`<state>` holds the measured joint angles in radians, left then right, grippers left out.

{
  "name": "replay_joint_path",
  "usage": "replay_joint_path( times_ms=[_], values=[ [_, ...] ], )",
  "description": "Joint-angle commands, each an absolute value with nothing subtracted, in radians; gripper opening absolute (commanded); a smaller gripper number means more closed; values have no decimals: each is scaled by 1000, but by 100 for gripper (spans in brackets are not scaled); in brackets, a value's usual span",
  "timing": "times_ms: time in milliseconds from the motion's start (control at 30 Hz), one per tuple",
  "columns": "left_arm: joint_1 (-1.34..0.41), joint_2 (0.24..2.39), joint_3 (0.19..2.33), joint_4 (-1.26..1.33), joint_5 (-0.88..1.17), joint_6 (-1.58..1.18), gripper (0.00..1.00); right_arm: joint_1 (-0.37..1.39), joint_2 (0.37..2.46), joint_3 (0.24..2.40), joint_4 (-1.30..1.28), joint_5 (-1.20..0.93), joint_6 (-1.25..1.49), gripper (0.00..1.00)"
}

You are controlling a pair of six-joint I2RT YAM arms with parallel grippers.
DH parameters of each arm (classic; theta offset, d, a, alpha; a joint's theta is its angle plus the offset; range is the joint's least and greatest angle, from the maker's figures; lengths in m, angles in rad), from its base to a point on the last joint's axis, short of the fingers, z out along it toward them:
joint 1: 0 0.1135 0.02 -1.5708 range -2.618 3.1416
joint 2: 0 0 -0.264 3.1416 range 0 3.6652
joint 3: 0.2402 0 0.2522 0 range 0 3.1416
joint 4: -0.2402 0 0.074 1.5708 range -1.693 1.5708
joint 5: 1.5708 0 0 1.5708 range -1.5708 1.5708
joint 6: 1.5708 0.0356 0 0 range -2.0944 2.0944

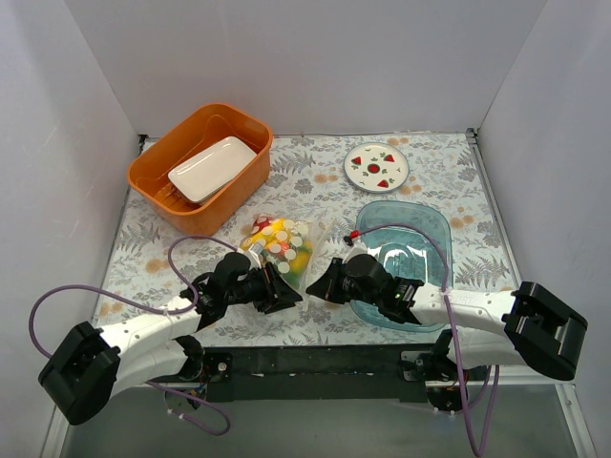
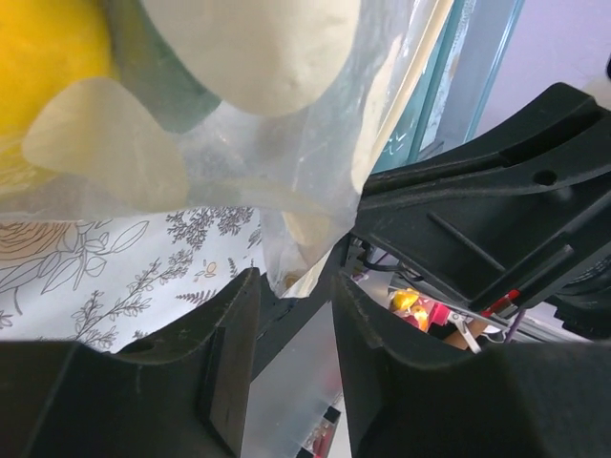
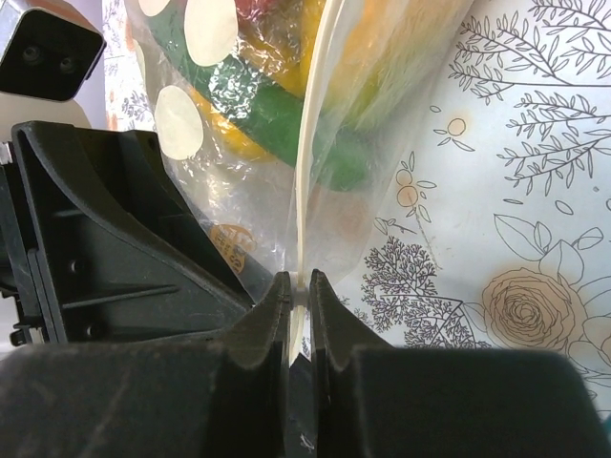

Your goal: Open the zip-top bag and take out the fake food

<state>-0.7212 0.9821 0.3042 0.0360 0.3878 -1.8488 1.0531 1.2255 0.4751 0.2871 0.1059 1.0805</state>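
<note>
Pinching the white zip strip at the near edge of the bag (image 3: 239,143), the right pincer (image 3: 298,286) has its two fingers pressed together on the plastic, and the strip runs up from between them. The left pincer (image 2: 294,315) sits just left of it at the same edge. Its fingers stand a little spread, and the bag's lip and some clear film hang into the gap. I cannot tell whether its pads touch the plastic. In the left wrist view the right pincer's black body fills the right side, very close.

Just far of both pincers, the bag lies on the flower-printed surface (image 3: 496,191), its near edge lifted towards them. The food (image 3: 277,110) is inside it: a green piece and yellow pieces press against the dotted film, and red shows in the top view.

To the right of the bag is a clear blue tray (image 1: 420,239), with the right arm lying across its near part. Beyond the tray stands a round white plate (image 1: 376,167) printed with strawberries. At far left is an orange bin (image 1: 158,176), with a white dish (image 1: 212,168) lying tilted inside it.
</note>
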Motion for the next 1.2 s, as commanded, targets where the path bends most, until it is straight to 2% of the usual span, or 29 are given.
replay_joint_path(
  times_ms=[0, 133, 267, 300, 367, 500, 733, 900, 1167],
  values=[
    [-733, 1009, 296, 103, 383, -1873, 34, 1051, 1207, 508, 316, 112, 1092, 4],
    [-749, 1049, 293, 123, 370, -1879, 30, 1052, 1207, 506, 318, 114, 1097, 3],
    [-753, 1071, 301, 123, 344, -1879, 16, 1054, 1206, 508, 316, 117, 1094, 3],
    [-753, 1072, 304, 124, 339, -1879, 8, 1054, 1207, 509, 313, 121, 1091, 3],
    [-753, 1068, 316, 115, 330, -1878, 0, 1054, 1207, 517, 288, 130, 1086, 3],
    [-755, 1046, 333, 37, 324, -1855, 0, 1034, 1186, 543, 209, 192, 1025, 4],
    [-755, 948, 334, -92, 318, -1835, 0, 787, 1132, 587, 129, 132, 890, 5],
    [-755, 907, 336, -143, 319, -1827, 0, 648, 1187, 698, 91, 63, 805, 6],
    [-755, 877, 393, -205, 330, -1784, 0, 612, 1282, 839, 46, 61, 715, 6]
  ],
)
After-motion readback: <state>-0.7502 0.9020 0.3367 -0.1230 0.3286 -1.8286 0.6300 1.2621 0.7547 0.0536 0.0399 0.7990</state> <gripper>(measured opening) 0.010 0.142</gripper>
